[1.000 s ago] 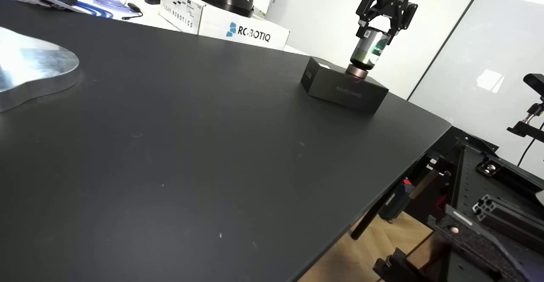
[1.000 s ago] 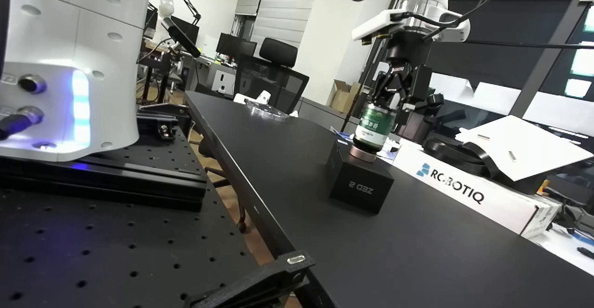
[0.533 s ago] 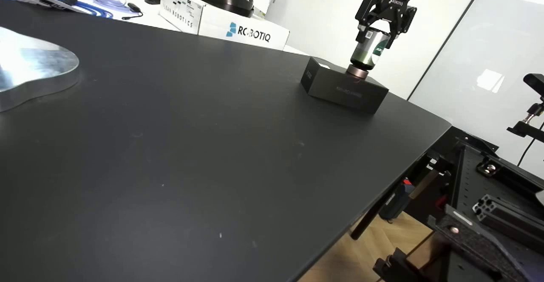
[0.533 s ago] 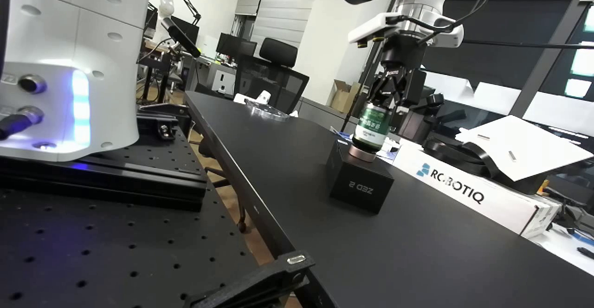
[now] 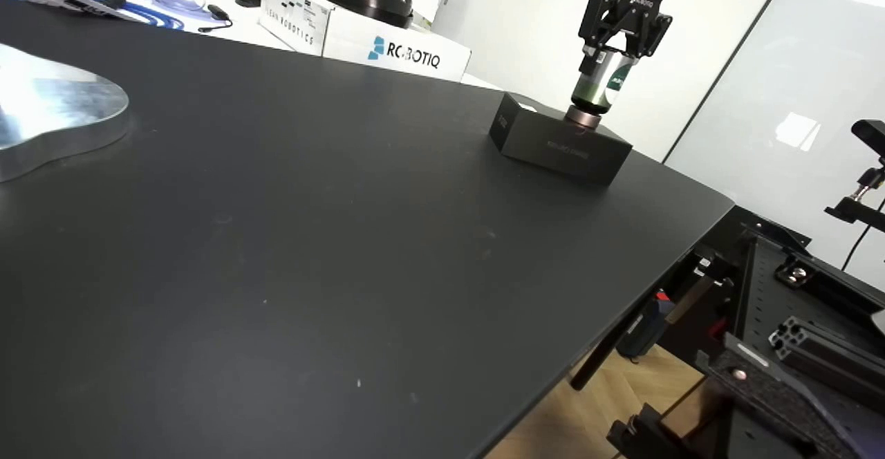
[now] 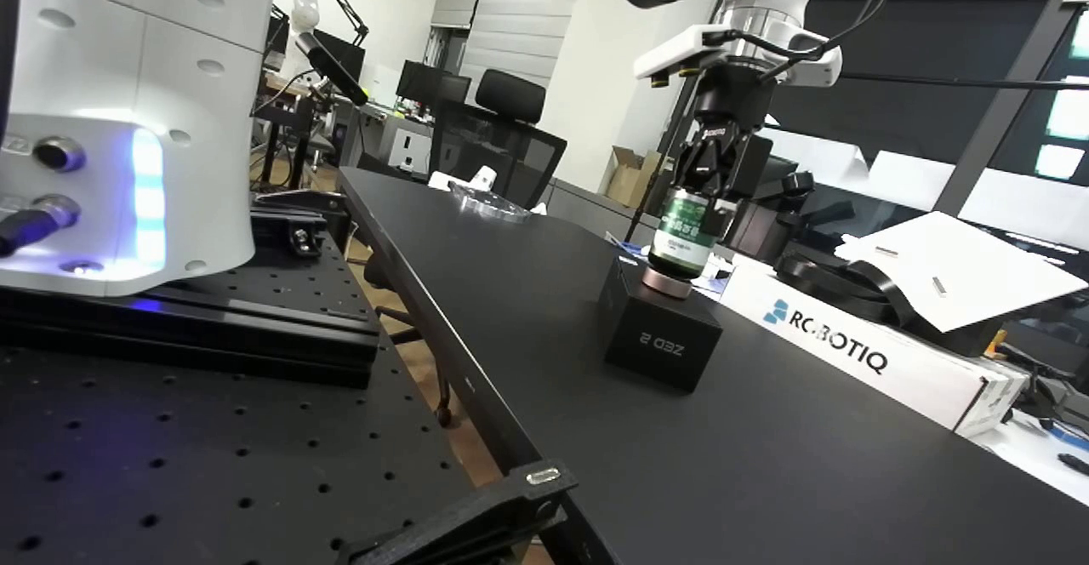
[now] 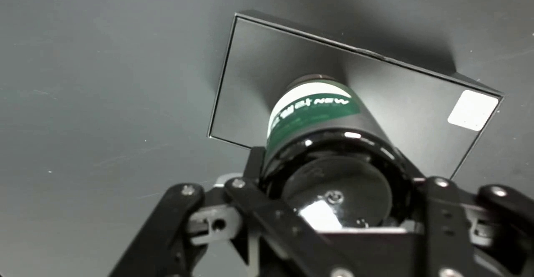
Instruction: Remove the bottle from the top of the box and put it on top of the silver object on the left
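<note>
The bottle [image 5: 602, 84], with its green label and narrower copper-brown lower end, stands upright on the black box [image 5: 556, 142], seen in both exterior views. My gripper [image 6: 701, 206] comes down from above, with its fingers on either side of the bottle's upper part. In the wrist view the dark round end of the bottle [image 7: 321, 114] fills the space between the fingers [image 7: 254, 166], which press against its sides. The bottle's lower end still rests on the box. Far from it, the flat silver object [image 5: 66, 99] lies at the left edge of an exterior view.
A white Robotiq box [image 5: 394, 48] lies along the back of the black table [image 5: 311, 258], with cables [image 5: 166, 10] beside it. The table's edge [image 6: 476, 361] runs past the robot's base [image 6: 136, 122]. A chair [image 6: 502, 122] stands beyond the table.
The gripper's fingers have closed in onto the bottle's sides, and the arm has shifted slightly. Bottle and box stand nearly where they were.
</note>
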Action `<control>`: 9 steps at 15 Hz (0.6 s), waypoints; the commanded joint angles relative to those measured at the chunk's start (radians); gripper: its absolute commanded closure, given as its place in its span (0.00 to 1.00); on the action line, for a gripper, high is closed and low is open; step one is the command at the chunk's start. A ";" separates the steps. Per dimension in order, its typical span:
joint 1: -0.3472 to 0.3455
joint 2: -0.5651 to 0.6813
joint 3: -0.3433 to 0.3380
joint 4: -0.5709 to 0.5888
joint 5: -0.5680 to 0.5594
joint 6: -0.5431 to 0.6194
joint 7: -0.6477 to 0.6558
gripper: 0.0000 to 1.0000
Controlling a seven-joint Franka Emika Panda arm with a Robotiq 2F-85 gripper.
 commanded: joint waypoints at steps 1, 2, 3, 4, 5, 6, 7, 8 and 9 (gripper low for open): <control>0.029 -0.032 0.004 -0.015 0.017 0.012 0.008 0.55; 0.038 -0.044 0.010 -0.019 0.025 0.015 0.004 0.55; 0.048 -0.058 0.018 -0.023 0.037 0.020 -0.004 0.55; 0.059 -0.072 0.028 -0.028 0.051 0.024 -0.011 0.55; 0.071 -0.090 0.038 -0.033 0.065 0.030 -0.017 0.55; 0.082 -0.104 0.050 -0.038 0.080 0.036 -0.022 0.55; 0.093 -0.118 0.063 -0.042 0.086 0.045 -0.021 0.55; 0.105 -0.128 0.078 -0.044 0.087 0.052 -0.017 0.55; 0.115 -0.134 0.093 -0.045 0.089 0.060 -0.015 0.55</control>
